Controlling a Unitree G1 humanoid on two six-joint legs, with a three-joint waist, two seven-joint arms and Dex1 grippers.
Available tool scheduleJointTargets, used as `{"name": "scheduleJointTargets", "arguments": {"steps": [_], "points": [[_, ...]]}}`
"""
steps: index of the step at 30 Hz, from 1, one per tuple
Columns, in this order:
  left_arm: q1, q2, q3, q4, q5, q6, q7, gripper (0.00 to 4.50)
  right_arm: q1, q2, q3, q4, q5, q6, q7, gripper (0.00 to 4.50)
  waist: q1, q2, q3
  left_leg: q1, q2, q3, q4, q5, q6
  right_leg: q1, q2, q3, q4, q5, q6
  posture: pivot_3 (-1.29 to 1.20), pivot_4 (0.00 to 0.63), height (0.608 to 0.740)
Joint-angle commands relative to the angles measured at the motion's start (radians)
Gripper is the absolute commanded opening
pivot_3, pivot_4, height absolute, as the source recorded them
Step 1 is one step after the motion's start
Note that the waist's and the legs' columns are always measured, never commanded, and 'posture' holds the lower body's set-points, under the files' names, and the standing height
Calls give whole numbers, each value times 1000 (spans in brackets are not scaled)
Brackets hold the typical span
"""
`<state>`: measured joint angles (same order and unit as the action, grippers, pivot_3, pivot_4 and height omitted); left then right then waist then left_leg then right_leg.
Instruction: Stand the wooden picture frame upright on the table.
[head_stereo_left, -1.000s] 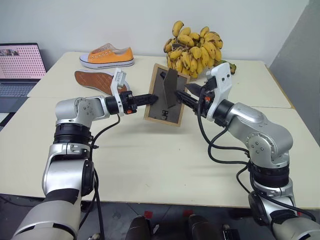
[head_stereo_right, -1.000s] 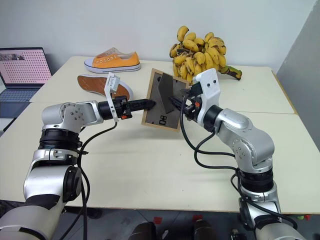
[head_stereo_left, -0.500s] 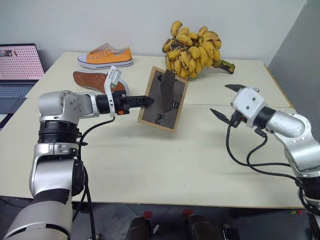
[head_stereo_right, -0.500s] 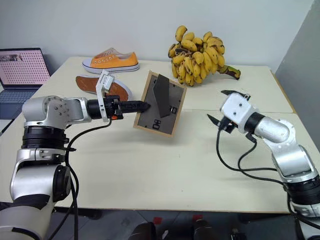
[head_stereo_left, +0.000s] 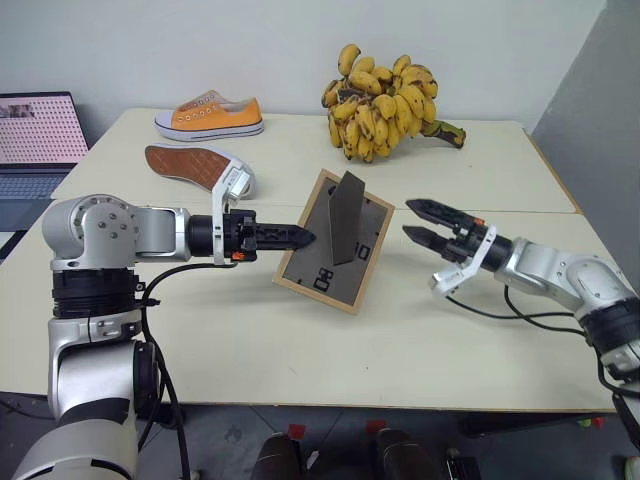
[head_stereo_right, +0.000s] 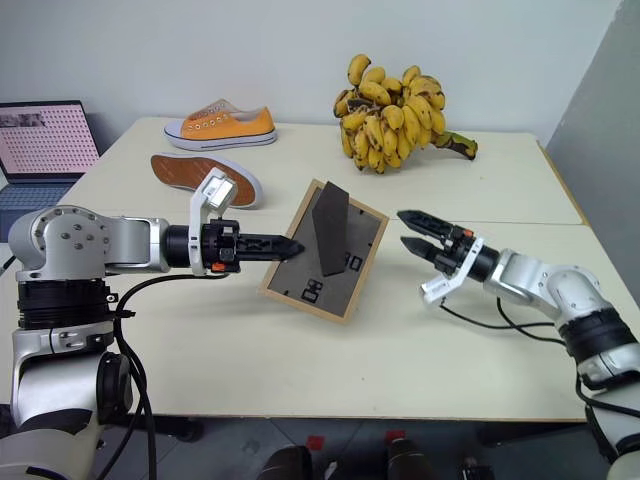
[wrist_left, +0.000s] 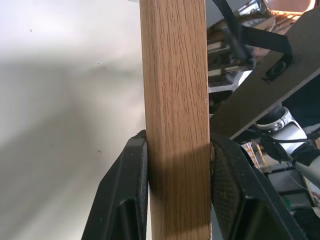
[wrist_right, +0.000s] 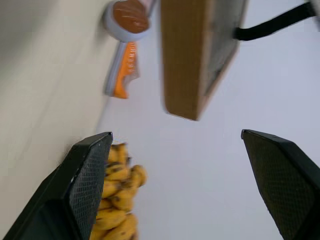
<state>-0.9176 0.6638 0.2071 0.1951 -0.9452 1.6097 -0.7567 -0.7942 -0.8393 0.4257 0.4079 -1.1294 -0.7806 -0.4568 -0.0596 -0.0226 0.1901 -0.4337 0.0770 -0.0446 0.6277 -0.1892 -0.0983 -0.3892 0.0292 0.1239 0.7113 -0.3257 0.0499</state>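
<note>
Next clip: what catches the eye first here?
The wooden picture frame at mid-table, back panel toward the camera, stand flap swung out, its edge clamped by the left gripper. The right gripper gapes open beside it, apart. Behind, a big banana bunch and two orange sneakers.

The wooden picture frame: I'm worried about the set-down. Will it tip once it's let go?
Probably stiff: the wooden picture frame keeps its shape while the left gripper pinches one edge only. It may tip, since it is thin and leaning, with just its lower edge near the table. The stand flap juts from the back, so it could prop it.
</note>
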Motion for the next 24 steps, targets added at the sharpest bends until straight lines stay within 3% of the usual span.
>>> {"name": "scheduleJointTargets", "arguments": {"steps": [1,24], "points": [[-27,0,66,-11,-82,5,64,1370,-52,20,20,28,-41,-1,-85,4343,0,0,0,0,0,0,0,0,0,0,0,0,0,0,0,0,150,740],[-44,-4,88,1,-262,5,240,1370,-132,112,67,92,-41,-16,-127,4343,1,0,0,0,-4,-2,0,2,-3,1,-3,-2,3,-1,-1,0,150,740]]}}
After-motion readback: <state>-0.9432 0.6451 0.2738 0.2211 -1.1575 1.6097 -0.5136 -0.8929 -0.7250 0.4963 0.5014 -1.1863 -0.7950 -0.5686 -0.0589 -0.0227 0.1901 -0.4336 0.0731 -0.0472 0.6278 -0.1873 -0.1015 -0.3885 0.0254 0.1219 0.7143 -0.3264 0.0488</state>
